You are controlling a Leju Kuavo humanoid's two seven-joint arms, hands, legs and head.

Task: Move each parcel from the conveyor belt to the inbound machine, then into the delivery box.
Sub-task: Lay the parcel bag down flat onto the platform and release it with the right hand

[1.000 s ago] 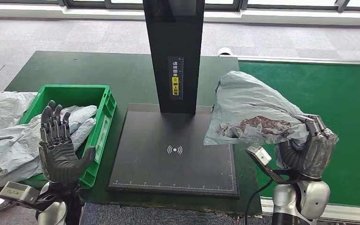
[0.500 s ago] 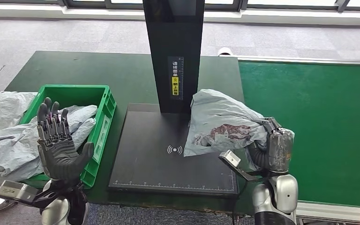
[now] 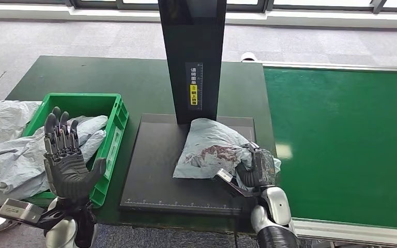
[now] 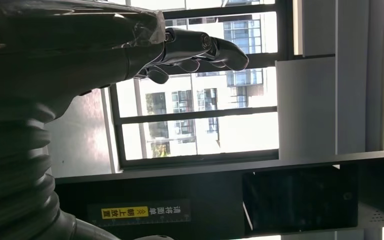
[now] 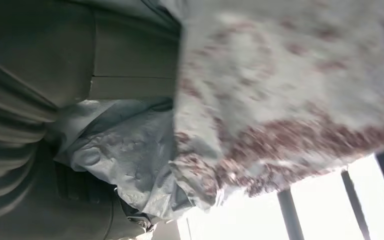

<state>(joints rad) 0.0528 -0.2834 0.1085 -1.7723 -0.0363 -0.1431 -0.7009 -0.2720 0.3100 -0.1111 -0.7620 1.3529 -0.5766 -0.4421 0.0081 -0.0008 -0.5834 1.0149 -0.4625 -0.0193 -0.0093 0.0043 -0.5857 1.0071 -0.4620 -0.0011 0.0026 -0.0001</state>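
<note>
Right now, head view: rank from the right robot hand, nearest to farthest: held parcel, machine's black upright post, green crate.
1. Parcel: in the right robot hand, over the black scan plate.
2. Black upright post: behind the plate, centre.
3. Green crate: far left, beside the plate.

One parcel [image 3: 212, 152] on the one scanner plate [image 3: 155, 175]. One green crate [image 3: 115, 111]. Grey bags in and beside it: a heap, count unclear, at least two [image 3: 90, 129] [image 3: 2, 119]. One black post [image 3: 192, 51]. One belt [image 3: 341, 134]. Two hands [image 3: 70, 165] [image 3: 258, 168].
</note>
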